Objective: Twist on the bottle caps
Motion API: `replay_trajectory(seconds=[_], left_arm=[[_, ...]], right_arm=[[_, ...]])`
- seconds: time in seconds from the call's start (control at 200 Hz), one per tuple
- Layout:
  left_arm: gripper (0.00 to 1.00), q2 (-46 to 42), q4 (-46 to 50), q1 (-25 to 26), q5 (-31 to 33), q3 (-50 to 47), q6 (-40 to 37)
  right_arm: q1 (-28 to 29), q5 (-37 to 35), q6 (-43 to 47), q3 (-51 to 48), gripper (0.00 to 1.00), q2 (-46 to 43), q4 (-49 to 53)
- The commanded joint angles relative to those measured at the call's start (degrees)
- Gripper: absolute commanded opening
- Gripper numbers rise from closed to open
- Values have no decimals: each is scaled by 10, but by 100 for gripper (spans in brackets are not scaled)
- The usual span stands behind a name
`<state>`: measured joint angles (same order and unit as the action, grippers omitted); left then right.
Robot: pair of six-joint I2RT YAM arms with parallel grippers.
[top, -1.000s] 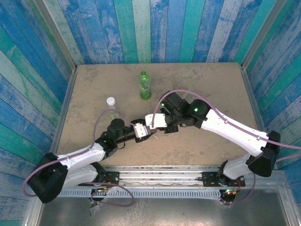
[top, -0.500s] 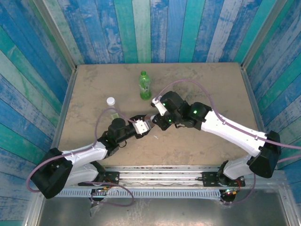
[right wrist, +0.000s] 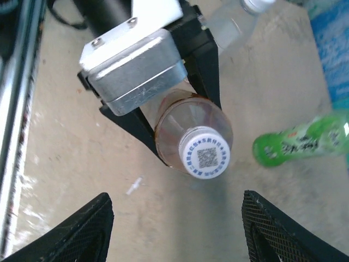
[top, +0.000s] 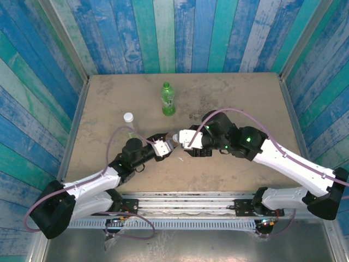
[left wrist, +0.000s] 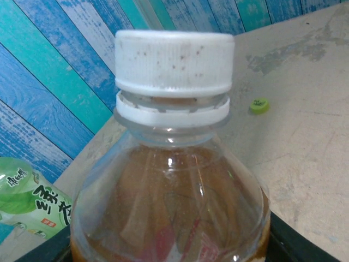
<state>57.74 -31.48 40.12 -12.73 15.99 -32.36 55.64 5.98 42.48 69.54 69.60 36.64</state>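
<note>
— What sits closest to the tabletop's [top: 245, 93] near edge?
— The left gripper [top: 165, 146], about midway along that edge. It is clenched on the amber bottle [right wrist: 191, 123], with its black fingers [right wrist: 134, 129] on either side of the body.
— Is the bottle capped?
— Yes, a white cap [right wrist: 205, 158] sits on its neck, and that end points toward the right gripper [right wrist: 175, 201].
— Does the right gripper hold the cap?
— No. It is released, with its fingers spread wide on both sides of the cap and touching neither the cap nor the bottle.
— And farther back?
— The clear bottle [top: 130, 128] stands toward the left edge, with a white top [top: 128, 116]. Beyond it, toward the middle of the far edge, stands the green bottle [top: 168, 100]. They stand well apart.
— Any loose cap?
— In the left wrist view a yellow-green cap [left wrist: 260, 105] lies on bare tabletop beyond the amber bottle, clear of it.
</note>
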Motion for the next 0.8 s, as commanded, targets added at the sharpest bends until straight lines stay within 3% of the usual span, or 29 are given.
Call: replay_trajectory(seconds=[0.0, 0.125, 0.28, 0.796], left_arm=[[51, -12, 45, 0, -6, 12, -12], [51, -7, 49, 0, -11, 13, -23], [51, -8, 45, 0, -28, 9, -26], [51, -28, 44, 0, -51, 7, -19]], right_arm=[[6, -25, 194, 15, 64, 19, 28], [9, -28, 245, 21, 61, 40, 25], [11, -15, 241, 59, 51, 83, 38], [21, -32, 235, 87, 38, 130, 67]])
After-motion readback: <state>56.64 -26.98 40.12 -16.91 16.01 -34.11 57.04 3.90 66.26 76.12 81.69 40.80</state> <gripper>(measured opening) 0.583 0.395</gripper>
